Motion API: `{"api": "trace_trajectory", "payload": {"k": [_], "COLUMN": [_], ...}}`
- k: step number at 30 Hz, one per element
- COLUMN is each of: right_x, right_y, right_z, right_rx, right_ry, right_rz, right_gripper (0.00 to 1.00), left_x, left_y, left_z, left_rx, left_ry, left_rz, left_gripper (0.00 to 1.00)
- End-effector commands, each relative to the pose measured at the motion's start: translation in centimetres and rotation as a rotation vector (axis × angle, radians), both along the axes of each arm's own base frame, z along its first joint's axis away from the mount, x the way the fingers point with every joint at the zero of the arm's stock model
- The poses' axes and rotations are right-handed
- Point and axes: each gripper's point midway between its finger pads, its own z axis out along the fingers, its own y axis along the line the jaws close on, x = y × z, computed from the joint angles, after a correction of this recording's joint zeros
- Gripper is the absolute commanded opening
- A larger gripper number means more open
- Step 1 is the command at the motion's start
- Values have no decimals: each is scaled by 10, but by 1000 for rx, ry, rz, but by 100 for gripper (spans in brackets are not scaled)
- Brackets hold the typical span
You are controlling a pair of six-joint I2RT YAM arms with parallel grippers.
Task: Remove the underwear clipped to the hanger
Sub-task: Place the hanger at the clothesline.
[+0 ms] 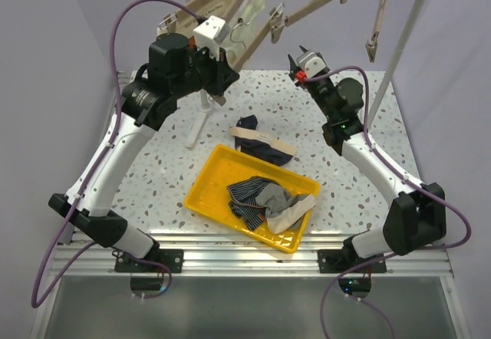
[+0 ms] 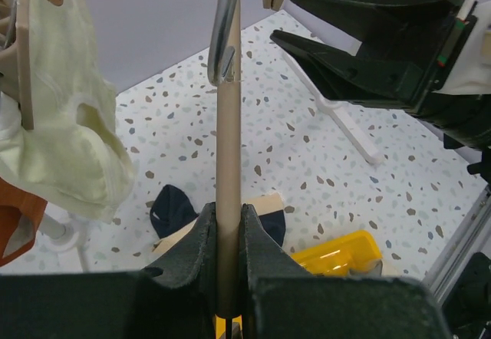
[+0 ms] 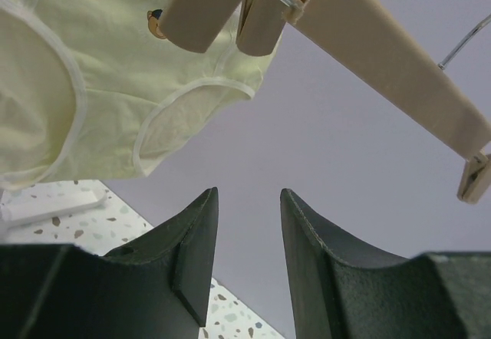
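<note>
Left gripper [image 2: 229, 235] clenched on the beige wooden hanger bar [image 2: 228, 147]. Right gripper [image 3: 245, 235] released, jaws apart, grasping nothing, at 5 o'clock below the pale cream-green cloth briefs [image 3: 84, 86] clipped to a wooden hanger [image 3: 383, 55]. Striped and grey briefs [image 1: 265, 199] heaped in the yellow plastic tray [image 1: 207, 182]; navy briefs [image 1: 257, 143] at 12 o'clock beyond it.

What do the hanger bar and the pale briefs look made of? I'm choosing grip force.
Hanger bar: probably wood, smooth matte tan, rigid and straight, clamped by the left fingers. Pale briefs: soft knit cloth, likely cotton, cream-green, draping with stitched hems.
</note>
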Motion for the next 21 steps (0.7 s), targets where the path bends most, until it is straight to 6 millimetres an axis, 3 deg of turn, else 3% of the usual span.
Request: {"api": "trace_trajectory", "payload": {"k": [1, 8, 10, 11, 15, 20, 21], "right_x": [-11, -10, -6, -1, 8, 8, 7], "right_y": [-6, -13, -17, -19, -28, -28, -29], "right_z": [17, 20, 23, 25, 34, 30, 30], "right_rx": [37, 42, 46, 48, 60, 57, 59], "right_ry": [-33, -37, -37, -35, -30, -22, -25], "right_rz": [-11, -49, -69, -77, -98, -91, -93], "right_gripper": [42, 44, 44, 44, 44, 44, 44], "left_x": [-25, -5, 6, 9, 26, 31, 38], "left_y": [-2, 19, 15, 14, -4, -30, -37], "left_z": [38, 54, 51, 59, 59, 69, 61], "left_rx": [-78, -94, -97, -116, -164, -212, -204], "left_ry": [-80, -98, -78, -86, -47, -47, -28], "left_rz": [-88, 84, 108, 117, 124, 126, 127], "left_gripper": [0, 0, 0, 0, 0, 0, 0]}}
